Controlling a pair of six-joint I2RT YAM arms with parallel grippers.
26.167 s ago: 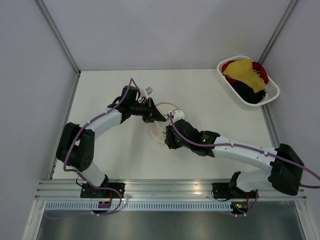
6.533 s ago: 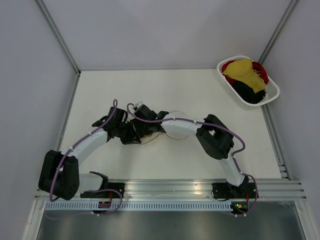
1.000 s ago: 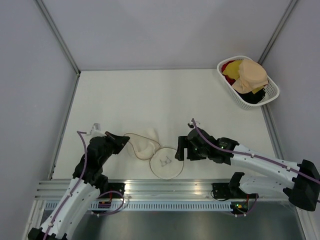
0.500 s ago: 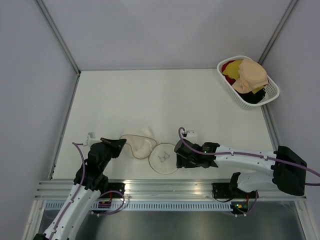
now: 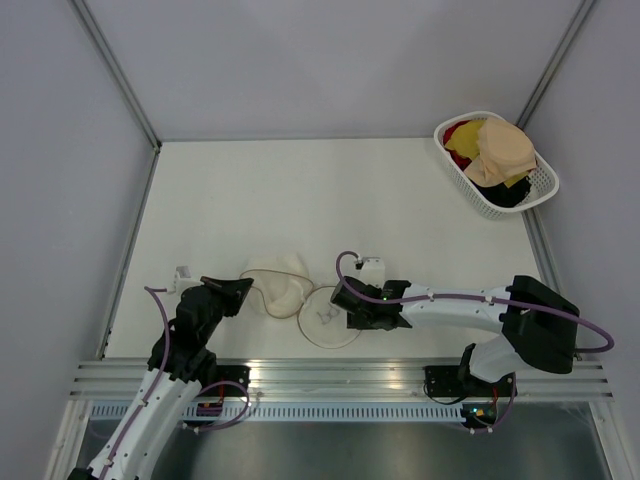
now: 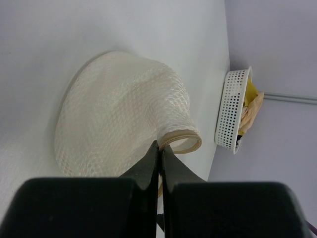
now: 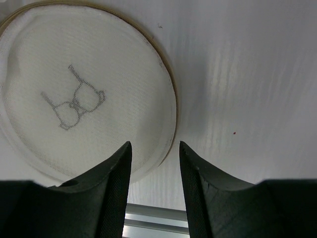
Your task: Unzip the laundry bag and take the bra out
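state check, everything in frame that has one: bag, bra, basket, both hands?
laundry bag: unzipped, mesh dome slumped, looks empty.
disc panel: flipped open, lying flat, print up.
bra: out of the bag, lying on the clothes in the basket.
basket: upright, filled.
left hand: shut, pinching the bag's mesh by its rim.
right hand: open, over the disc panel's edge.

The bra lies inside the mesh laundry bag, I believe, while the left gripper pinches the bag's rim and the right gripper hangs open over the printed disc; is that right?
Not quite: the top view shows the bra in the white basket, not inside the laundry bag. The left gripper does pinch its rim, and the right gripper hangs open over the printed disc.
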